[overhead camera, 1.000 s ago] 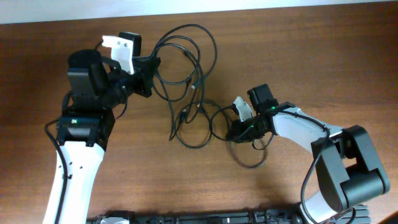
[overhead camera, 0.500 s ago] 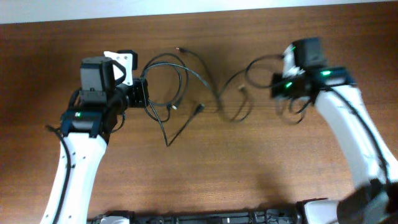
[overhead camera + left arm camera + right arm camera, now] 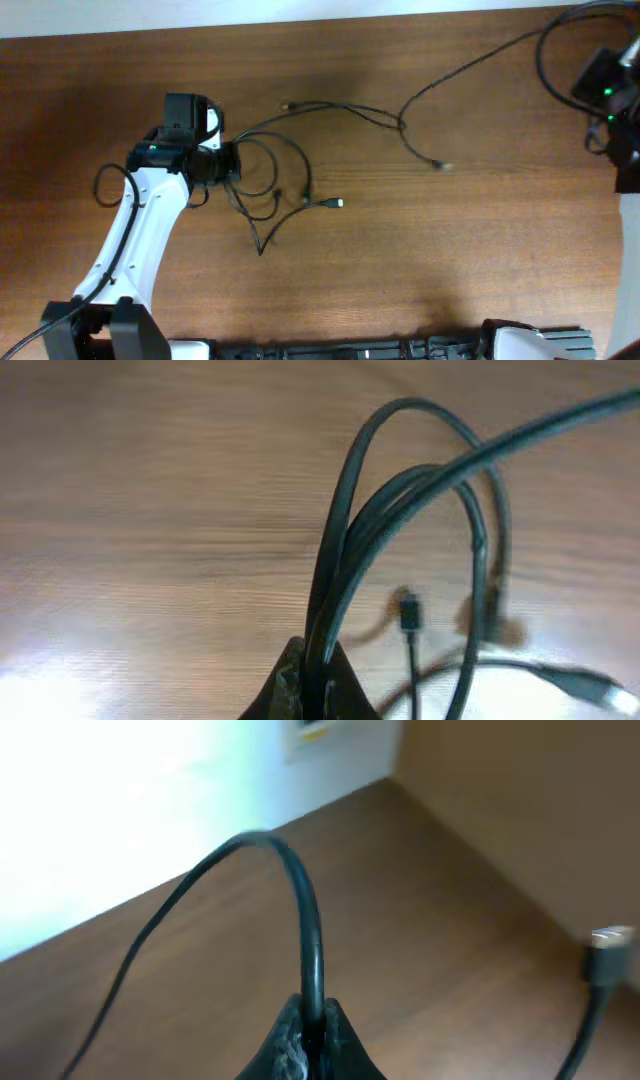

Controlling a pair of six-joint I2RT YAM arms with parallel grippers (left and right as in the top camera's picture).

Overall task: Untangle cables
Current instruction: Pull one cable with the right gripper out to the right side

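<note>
Untangling, part-way stage, seen from overhead and from both wrists. My left hand point(image 3: 222, 165) is clamped on the cables point(image 3: 303, 170); its wrist view shows several strands rising together out of the closed fingertips point(image 3: 288, 682). My right hand point(image 3: 603, 88), at the far right edge of the bench point(image 3: 420, 270), is closed on one long cable point(image 3: 470, 62), a single strand emerging from its fingertips point(image 3: 287, 1042).

Done, as I judge it: the long cable is drawn out across the bench, well apart from the cluster over most of its run, and one plug point(image 3: 441, 166) lies free at mid-bench.

Left to do: beside my left hand the strands lie in overlapping loops that cross one another, with a second plug point(image 3: 335, 203) resting at the cluster's right side. A strand runs from those loops towards the bend in the long cable; whether the two are one cord or merely crossing there I cannot tell. I would call the task roughly half finished.
</note>
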